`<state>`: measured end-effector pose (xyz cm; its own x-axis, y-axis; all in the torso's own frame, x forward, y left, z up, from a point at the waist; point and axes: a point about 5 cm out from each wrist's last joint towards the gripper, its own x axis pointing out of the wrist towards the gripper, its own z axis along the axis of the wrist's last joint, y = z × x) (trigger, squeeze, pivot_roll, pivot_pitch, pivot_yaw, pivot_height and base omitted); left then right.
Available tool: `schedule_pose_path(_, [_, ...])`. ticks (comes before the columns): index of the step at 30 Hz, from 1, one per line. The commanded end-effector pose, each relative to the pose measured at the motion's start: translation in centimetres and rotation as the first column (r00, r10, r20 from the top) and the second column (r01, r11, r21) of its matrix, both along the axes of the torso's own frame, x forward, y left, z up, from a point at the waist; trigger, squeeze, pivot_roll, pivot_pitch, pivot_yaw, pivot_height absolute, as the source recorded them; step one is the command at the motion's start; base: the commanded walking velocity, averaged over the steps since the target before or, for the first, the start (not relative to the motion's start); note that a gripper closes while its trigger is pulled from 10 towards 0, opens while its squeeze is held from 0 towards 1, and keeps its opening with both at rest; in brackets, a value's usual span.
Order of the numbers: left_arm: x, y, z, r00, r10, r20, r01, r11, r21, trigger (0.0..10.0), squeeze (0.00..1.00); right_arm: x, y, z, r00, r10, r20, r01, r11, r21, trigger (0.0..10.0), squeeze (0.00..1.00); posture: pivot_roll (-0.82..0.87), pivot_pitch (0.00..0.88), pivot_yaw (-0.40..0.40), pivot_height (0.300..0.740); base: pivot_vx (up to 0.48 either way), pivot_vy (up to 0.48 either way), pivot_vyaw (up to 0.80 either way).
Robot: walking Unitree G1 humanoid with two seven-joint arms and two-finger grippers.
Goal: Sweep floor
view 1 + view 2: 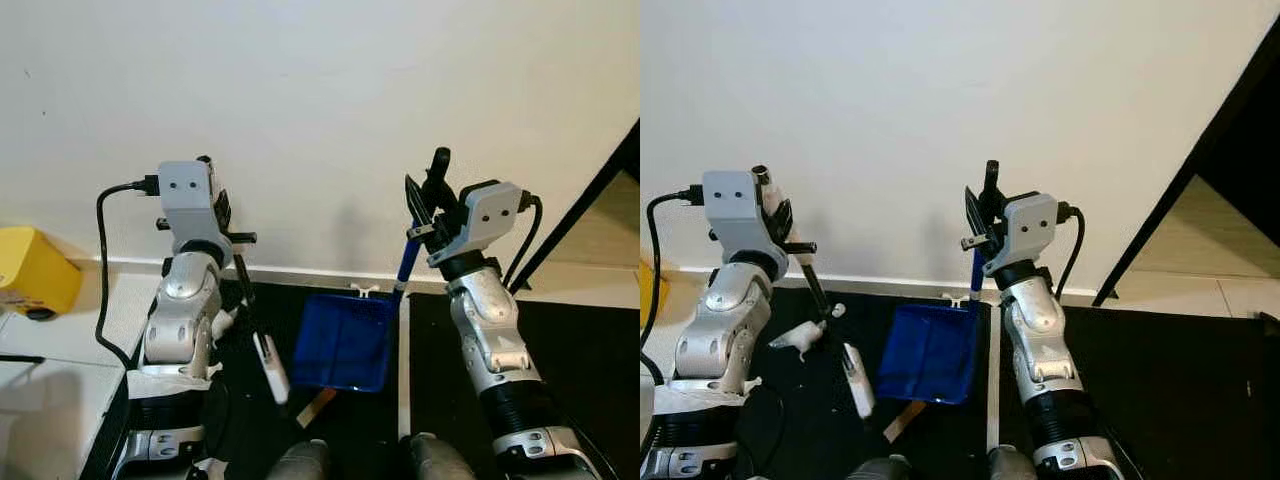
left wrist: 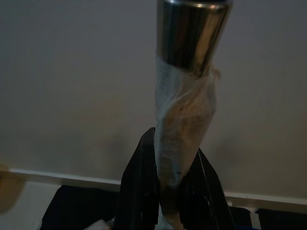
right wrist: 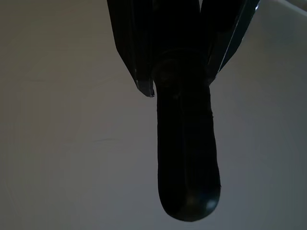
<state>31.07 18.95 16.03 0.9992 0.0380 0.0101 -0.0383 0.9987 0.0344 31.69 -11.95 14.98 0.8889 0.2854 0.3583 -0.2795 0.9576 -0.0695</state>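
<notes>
Blue dustpan (image 1: pixel 345 342) sits on the dark floor (image 1: pixel 590 350) by the wall's baseboard. Right gripper (image 1: pixel 430 195) clamps its upright black handle (image 3: pixel 187 143); left gripper (image 2: pixel 172 191) pinches the cloth-wrapped broom pole (image 2: pixel 184 129).

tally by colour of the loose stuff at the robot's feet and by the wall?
Blue: 1, the dustpan
Yellow: 1, the box
White: 3, the clip and two scraps
Brown: 1, the flat piece
Total: 6
</notes>
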Motion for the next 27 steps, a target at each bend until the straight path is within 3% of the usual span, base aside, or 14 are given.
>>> schedule_pose_path(1, [-0.4,0.4,-0.4,1.000,0.003,0.014,-0.003,1.000,0.028,10.0,0.00,0.0,-0.6,-0.4,1.000,-0.020,0.005,0.020,1.000,-0.020,10.0,0.00,0.07,0.091,0.088,0.740,0.000,0.000,0.00])
schedule_pose_path(10, [-0.5,0.7,-1.8,0.996,-0.087,0.009,0.086,0.994,0.069,10.0,0.00,0.4,-1.7,-1.4,0.999,-0.042,-0.012,0.041,0.997,-0.069,10.0,0.00,0.08,0.160,0.101,0.740,0.000,0.000,0.00])
schedule_pose_path(17, [-1.6,2.3,-2.7,0.995,-0.102,-0.024,0.104,0.987,0.122,10.0,0.00,1.4,-2.3,-2.2,0.998,-0.058,-0.026,0.053,0.986,-0.156,10.0,0.00,0.12,0.213,0.120,0.740,0.000,0.000,0.00])
schedule_pose_path(23, [-2.6,3.5,-3.3,0.996,-0.081,-0.044,0.087,0.984,0.153,10.0,0.00,2.1,-3.0,-1.4,0.997,-0.079,-0.002,0.077,0.982,-0.173,10.0,0.00,0.14,0.228,0.121,0.740,0.000,0.000,0.00])
schedule_pose_path(27, [-2.9,3.1,-3.0,0.992,-0.103,-0.073,0.112,0.985,0.133,10.0,0.00,2.6,-4.3,-0.7,0.994,-0.112,0.015,0.113,0.977,-0.178,10.0,0.00,0.15,0.228,0.115,0.740,0.000,0.000,0.00])
